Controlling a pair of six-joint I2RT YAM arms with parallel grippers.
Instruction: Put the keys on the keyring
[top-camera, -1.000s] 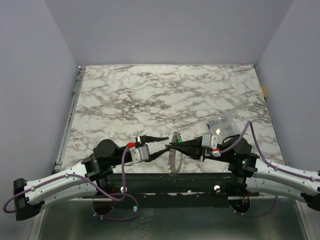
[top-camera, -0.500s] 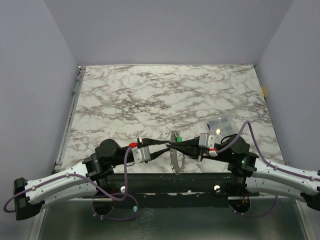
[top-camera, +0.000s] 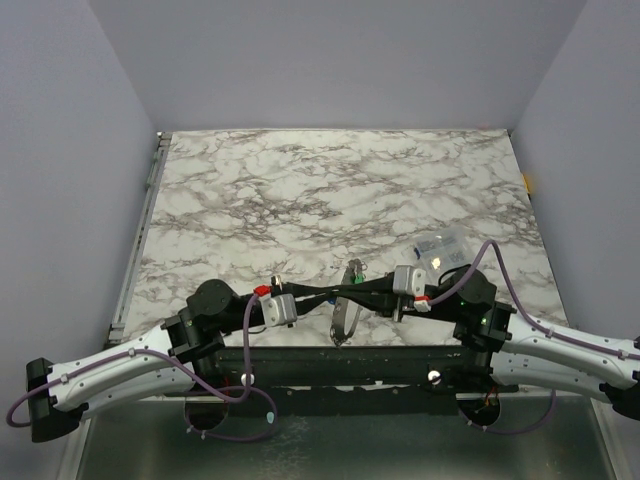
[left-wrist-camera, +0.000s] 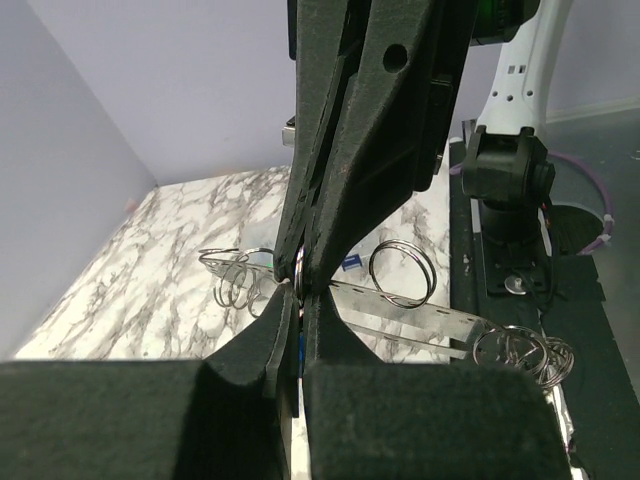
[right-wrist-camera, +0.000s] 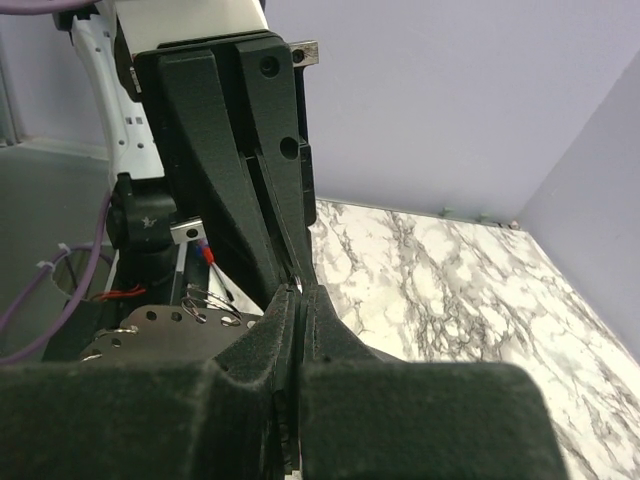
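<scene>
The keyring (top-camera: 344, 318) is a grey metal hoop hanging on edge between the two arms at the table's near edge. In the left wrist view it shows as a flat band with holes (left-wrist-camera: 420, 310) carrying small wire rings. My left gripper (top-camera: 333, 293) and right gripper (top-camera: 347, 289) meet tip to tip above it. Both are shut on a thin wire part of the keyring (left-wrist-camera: 298, 275). A green key (top-camera: 358, 279) sits at the hoop's top. A sliver of blue (left-wrist-camera: 297, 345) shows between my left pads. The yellow key is out of view.
A clear plastic box (top-camera: 441, 250) lies on the marble table (top-camera: 300, 190) just behind the right arm. The black base rail (top-camera: 340, 365) runs along the near edge under the hoop. Grey walls (top-camera: 60, 150) close in the left, right and back.
My left gripper was open a second ago and has shut at the right gripper's tip. The right gripper has moved slightly left, and the hoop has swung a little.
</scene>
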